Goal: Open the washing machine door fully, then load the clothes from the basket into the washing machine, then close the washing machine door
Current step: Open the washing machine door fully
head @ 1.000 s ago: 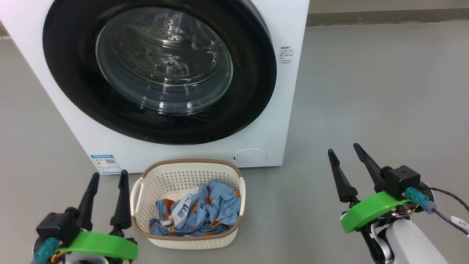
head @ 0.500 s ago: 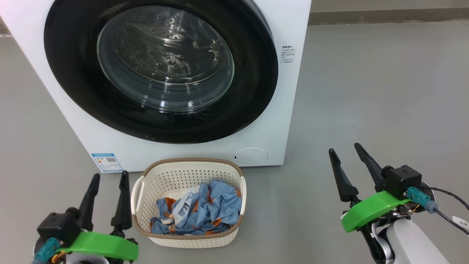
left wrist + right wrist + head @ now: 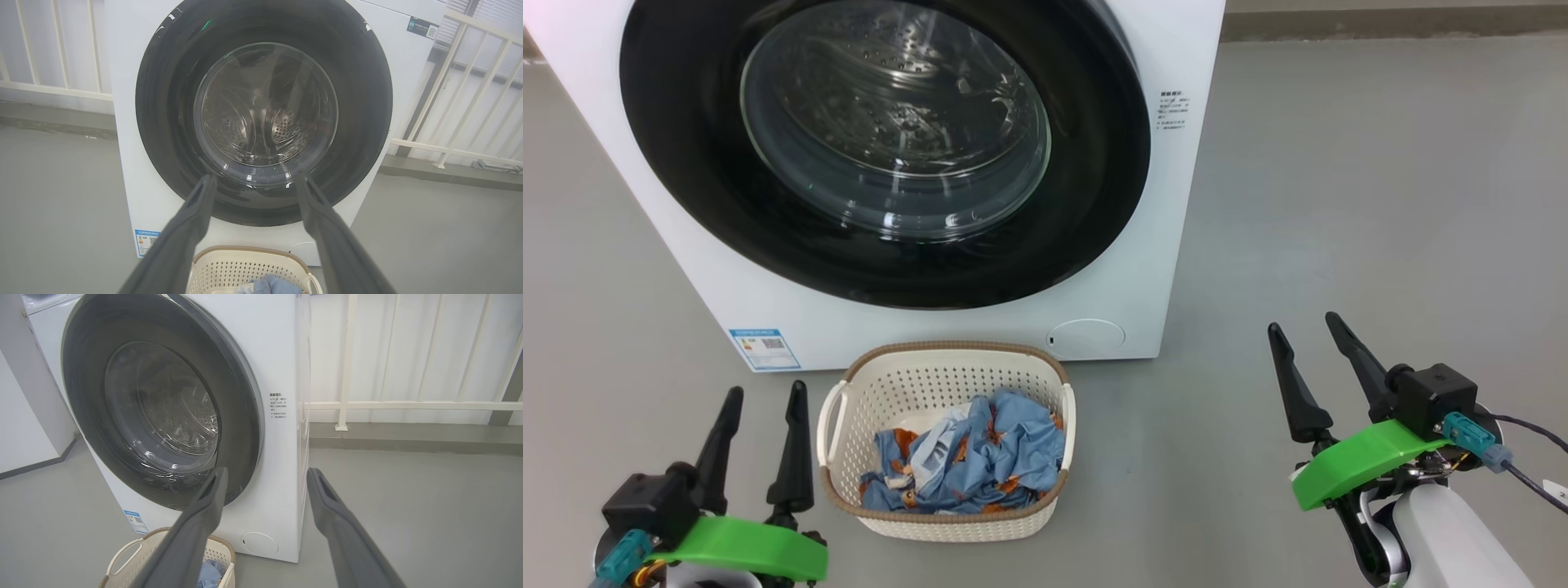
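Observation:
The washing machine [image 3: 1176, 245] stands white and boxy ahead of me. The washing machine door [image 3: 686, 163] is a glossy black ring around a bulging glass window [image 3: 894, 122], and it lies against the machine's front. The basket [image 3: 947, 349] sits on the floor just below the door and holds the clothes [image 3: 980, 457], a crumpled blue bundle with orange-brown prints. My left gripper [image 3: 768, 389] is open and empty, left of the basket. My right gripper [image 3: 1302, 322] is open and empty, well to the right. The left wrist view faces the door [image 3: 163, 102], and the right wrist view sees it [image 3: 241, 416] at an angle.
Grey floor [image 3: 1380, 204] spreads to the right of the machine. On the machine's lower front are a blue sticker [image 3: 765, 349] and a round white flap [image 3: 1086, 336]. A white railing [image 3: 408, 405] runs behind the machine, and a white wall [image 3: 24, 428] stands at its far side.
The head view has shifted slightly, so the machine and basket sit a little differently in the picture. Both grippers stay open and nothing else has moved.

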You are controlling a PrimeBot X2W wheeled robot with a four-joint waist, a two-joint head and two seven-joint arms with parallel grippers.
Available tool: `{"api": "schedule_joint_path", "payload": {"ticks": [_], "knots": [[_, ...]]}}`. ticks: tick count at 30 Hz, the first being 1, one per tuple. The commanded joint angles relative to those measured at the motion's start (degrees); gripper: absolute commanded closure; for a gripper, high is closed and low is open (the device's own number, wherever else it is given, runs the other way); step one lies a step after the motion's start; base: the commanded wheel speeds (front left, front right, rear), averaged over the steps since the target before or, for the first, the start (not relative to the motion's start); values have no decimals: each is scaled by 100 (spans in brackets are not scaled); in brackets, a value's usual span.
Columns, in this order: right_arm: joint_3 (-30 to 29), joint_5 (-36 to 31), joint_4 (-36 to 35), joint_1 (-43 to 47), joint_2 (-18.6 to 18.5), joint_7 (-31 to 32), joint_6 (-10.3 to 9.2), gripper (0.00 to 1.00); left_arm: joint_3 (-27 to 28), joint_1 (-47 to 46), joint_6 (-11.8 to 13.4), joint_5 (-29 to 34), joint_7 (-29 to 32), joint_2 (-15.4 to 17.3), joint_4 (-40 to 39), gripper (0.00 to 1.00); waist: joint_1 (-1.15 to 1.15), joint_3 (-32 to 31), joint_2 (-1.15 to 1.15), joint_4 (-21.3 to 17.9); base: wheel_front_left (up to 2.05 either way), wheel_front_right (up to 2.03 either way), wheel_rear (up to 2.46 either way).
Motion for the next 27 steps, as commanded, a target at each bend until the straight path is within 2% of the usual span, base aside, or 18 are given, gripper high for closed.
{"api": "schedule_joint_path", "payload": {"ticks": [1,11,12,13,14,15,16,17,21,27], "knots": [[67,11,-154,-175,2,-71,17,0,179,-153,23,-62,-41,168,-126,0,0,42,0,20,0,0,0],[-194,51,-126,-609,-50,-71,17,0,164,-277,-28,-116,-35,251,-151,0,0,437,0,118,0,0,0],[-223,53,-138,-672,-76,-71,17,9,162,-294,-36,-109,-36,271,-162,0,0,477,0,130,0,0,0],[-258,71,-158,-733,-99,-71,17,36,165,-307,-42,-111,-37,287,-168,0,0,520,0,145,0,0,0],[-296,100,-178,-791,-119,-71,17,54,168,-321,-50,-117,-38,300,-177,0,0,564,0,160,0,0,0],[-332,120,-196,-849,-149,-71,17,64,170,-337,-59,-124,-40,312,-187,0,0,608,0,177,0,0,0],[-377,159,-218,-906,-167,-71,17,90,172,-353,-68,-130,-41,322,-196,0,0,649,0,193,0,0,0],[-427,241,-241,-959,-165,-71,17,100,175,-368,-77,-137,-42,330,-206,0,0,690,0,208,0,0,0],[-682,594,-272,-1211,-197,-71,17,100,179,-445,-117,-170,-47,355,-253,0,0,867,0,269,0,0,0],[-616,1418,-73,-1740,-311,88,17,100,188,-558,-168,-213,-53,409,-298,0,0,1124,0,350,0,0,0]]}}
